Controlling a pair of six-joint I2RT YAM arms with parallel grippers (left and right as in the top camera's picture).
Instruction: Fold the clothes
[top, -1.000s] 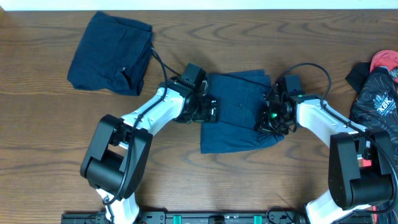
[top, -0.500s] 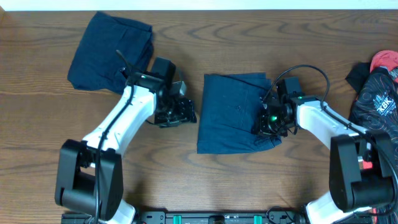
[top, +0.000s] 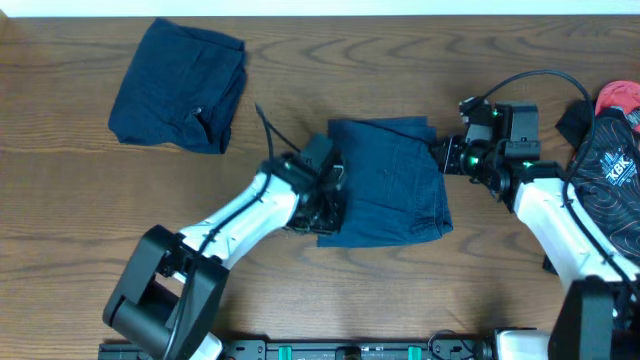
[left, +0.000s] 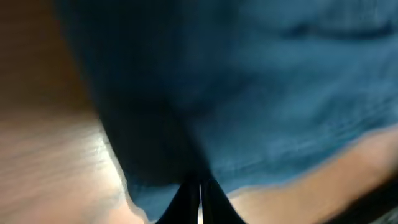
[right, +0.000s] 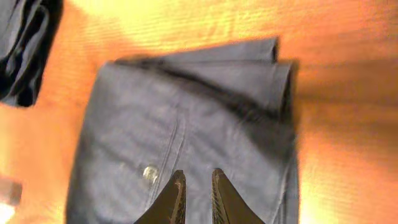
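1. The centre garment (top: 385, 180) is dark navy, denim-like cloth. It is folded into a rough rectangle and lies flat in the middle of the brown wooden surface (top: 300, 60).
2. In the right wrist view, this garment (right: 186, 124) has two folded layers overlapping at its top right corner. A stitched seam runs down its middle, and a small pale button (right: 149, 173) sits low on the left.
3. In the blurred left wrist view, its blue cloth (left: 261, 81) fills most of the frame, with the edge slanting across the wood.
4. The second garment (top: 178, 85), also dark navy, is a folded, slightly tilted bundle. It lies at the far left of the surface, well apart from the first.
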